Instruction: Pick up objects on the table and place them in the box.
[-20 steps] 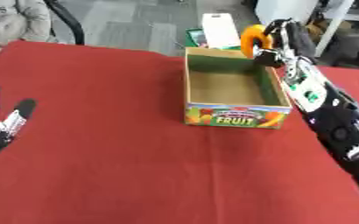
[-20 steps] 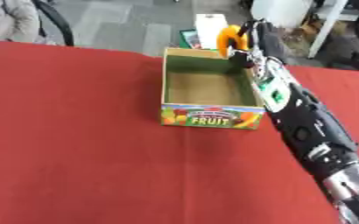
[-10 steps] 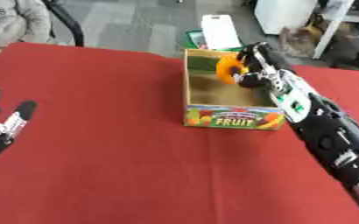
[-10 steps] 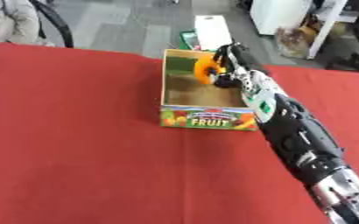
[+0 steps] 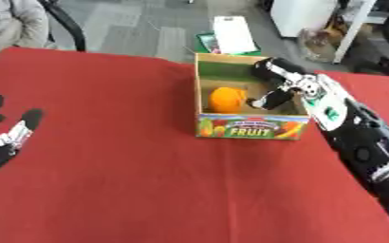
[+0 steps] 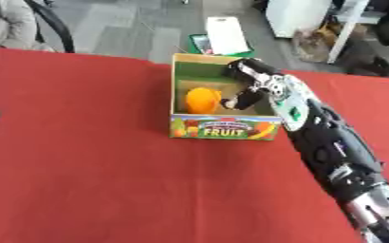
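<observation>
right hand [image 5: 274, 91] inside cardboard fruit box [image 5: 249, 128], fingers spread | round orange fruit [image 5: 227, 99] just beside | left hand [image 5: 3, 137] lower left, fingers straight

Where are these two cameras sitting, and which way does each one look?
Left eye view: in the robot's head, looking down at the red table; shows the right hand in the box beside an orange object, and the left hand open at the left edge.
Right eye view: beside it, same downward look; the right arm shows, and just a dark tip of the left hand at the left edge.
Both share table, box, orange object.
</observation>
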